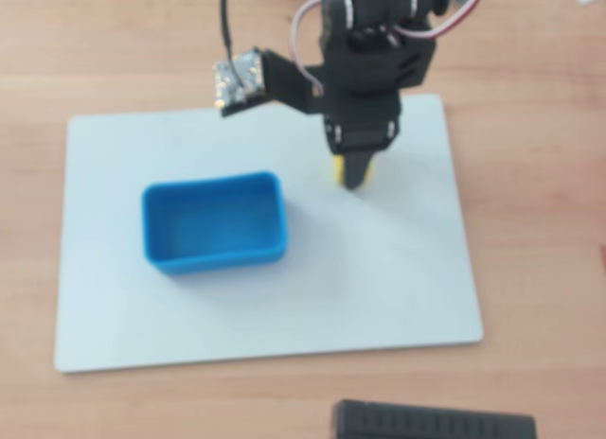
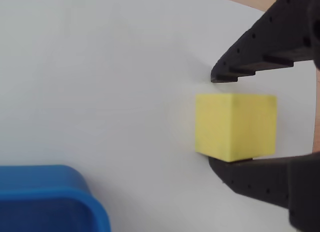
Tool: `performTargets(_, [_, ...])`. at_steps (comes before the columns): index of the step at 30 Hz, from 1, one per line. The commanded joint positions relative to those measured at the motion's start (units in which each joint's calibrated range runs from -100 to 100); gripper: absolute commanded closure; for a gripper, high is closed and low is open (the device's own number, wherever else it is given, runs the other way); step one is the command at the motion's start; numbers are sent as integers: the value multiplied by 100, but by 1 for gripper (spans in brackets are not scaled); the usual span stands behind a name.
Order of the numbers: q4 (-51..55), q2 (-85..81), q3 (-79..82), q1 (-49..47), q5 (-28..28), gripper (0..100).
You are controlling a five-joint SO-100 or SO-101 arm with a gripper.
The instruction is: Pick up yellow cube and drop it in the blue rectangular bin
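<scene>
The yellow cube (image 2: 235, 126) rests on the white board between my gripper's (image 2: 217, 121) two black fingers. The lower finger (image 2: 260, 184) touches the cube's side. The upper finger (image 2: 260, 47) stands a small gap away from it, so the jaws are open around the cube. In the overhead view my gripper (image 1: 352, 174) points down over the cube (image 1: 335, 167), which shows only as yellow slivers beside the fingers. The blue rectangular bin (image 1: 218, 254) stands empty to the left of the gripper. Its corner also shows at the lower left of the wrist view (image 2: 45, 202).
The white board (image 1: 379, 288) lies on a wooden table (image 1: 530, 221). A black ribbed object (image 1: 436, 422) sits at the table's near edge. The arm's camera module (image 1: 237, 79) sticks out above the board's far edge.
</scene>
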Motion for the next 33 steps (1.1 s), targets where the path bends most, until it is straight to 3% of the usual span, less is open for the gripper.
performTargets(1, [-69,-13,-649,121,-15,97])
performTargets(7, [130,-384,-1003,250,-15,98])
performTargets(19, [1343,-672,-3258,928,220,98])
performTargets(33, [1112,442,-4212,2094,611,99])
